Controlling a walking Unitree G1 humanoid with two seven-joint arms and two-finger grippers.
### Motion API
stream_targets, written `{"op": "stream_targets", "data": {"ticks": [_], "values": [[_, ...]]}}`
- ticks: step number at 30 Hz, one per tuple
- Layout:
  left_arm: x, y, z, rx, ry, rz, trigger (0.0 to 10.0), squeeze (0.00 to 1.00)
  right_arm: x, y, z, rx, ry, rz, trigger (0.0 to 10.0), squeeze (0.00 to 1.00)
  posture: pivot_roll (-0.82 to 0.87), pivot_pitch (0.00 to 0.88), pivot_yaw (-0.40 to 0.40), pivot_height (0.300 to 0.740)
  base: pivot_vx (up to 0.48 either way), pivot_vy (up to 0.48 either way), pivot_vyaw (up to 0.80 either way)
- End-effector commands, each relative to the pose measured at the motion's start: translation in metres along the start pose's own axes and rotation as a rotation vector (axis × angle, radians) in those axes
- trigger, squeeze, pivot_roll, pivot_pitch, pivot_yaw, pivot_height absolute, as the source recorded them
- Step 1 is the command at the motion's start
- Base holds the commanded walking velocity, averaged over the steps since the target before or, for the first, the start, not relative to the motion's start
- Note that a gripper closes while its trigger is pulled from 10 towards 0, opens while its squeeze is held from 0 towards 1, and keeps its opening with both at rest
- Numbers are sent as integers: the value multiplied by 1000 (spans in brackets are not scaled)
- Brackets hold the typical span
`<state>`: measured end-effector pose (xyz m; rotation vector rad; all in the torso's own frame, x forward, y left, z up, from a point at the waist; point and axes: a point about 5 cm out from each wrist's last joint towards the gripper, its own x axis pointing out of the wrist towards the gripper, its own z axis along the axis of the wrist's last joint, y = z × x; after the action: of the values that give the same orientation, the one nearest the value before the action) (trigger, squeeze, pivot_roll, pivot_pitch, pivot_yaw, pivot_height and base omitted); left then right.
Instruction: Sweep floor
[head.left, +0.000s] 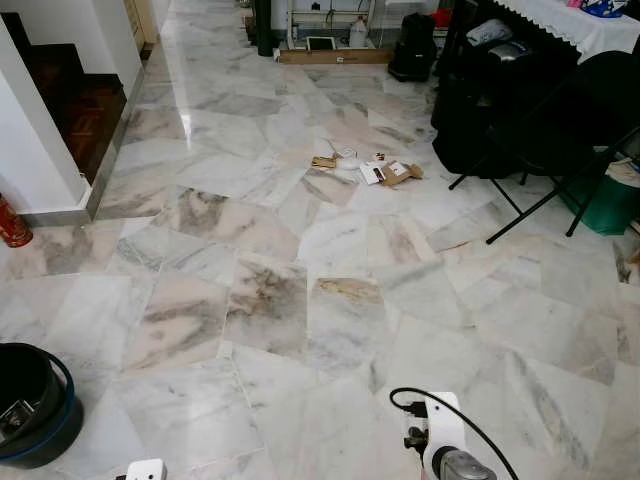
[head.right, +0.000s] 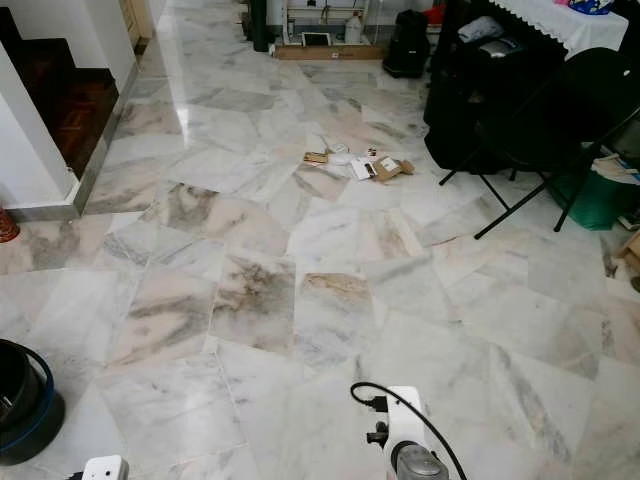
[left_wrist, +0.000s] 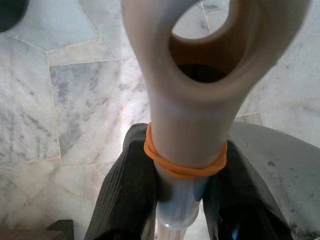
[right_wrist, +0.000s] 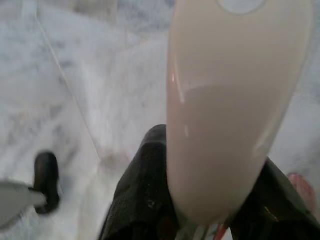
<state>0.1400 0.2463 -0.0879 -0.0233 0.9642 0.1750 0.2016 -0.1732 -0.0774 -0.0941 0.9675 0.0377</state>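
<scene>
A small pile of litter (head.left: 370, 168), cardboard scraps and bits of paper, lies on the marble floor (head.left: 270, 290) a few steps ahead, slightly right of centre. In the left wrist view my left gripper (left_wrist: 182, 150) is shut on a beige plastic handle (left_wrist: 185, 120) that has a hanging hole at its end and an orange rubber band around it. The right wrist view has my right gripper (right_wrist: 210, 165) shut on a smooth cream handle (right_wrist: 230, 100). The heads of both tools are hidden. My right arm (head.left: 445, 445) shows at the bottom edge.
A black bucket with a blue rim (head.left: 35, 400) stands at my near left. A black folding chair (head.left: 560, 130) and a green bin (head.left: 610, 205) stand on the right. A dark wooden stair (head.left: 70, 110) and a red cylinder (head.left: 12, 225) lie at far left.
</scene>
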Motion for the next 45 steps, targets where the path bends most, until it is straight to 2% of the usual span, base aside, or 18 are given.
{"op": "stream_targets", "data": {"ticks": [1,7,11,19,32,35,45], "values": [[-2,3,-5,6,11,7,10000,0,-1,-12,-7,-62,31,-51,10000,0,40,45,-73,740,0,0,0],[0,1,0,1,-2,7,10000,0,-1,-15,-4,-47,19,-70,10000,0,44,53,-73,740,0,0,0],[1,-6,0,-5,-2,3,10000,0,-1,-9,1,9,-14,-49,10000,0,44,57,-72,740,0,0,0],[1,-7,-1,-12,-4,18,10000,0,0,-7,6,86,-51,-40,10000,0,40,66,-72,740,0,0,0],[0,-4,-2,-13,-1,24,10000,0,0,-6,6,81,-54,-25,10000,0,36,66,-71,740,209,0,0],[4,-11,7,-15,-15,16,10000,0,0,-5,6,81,-55,-19,10000,0,37,64,-72,740,304,0,0],[6,-20,11,-11,-20,2,10000,0,0,-2,7,74,-57,-7,10000,0,40,58,-72,740,327,0,0]]}}
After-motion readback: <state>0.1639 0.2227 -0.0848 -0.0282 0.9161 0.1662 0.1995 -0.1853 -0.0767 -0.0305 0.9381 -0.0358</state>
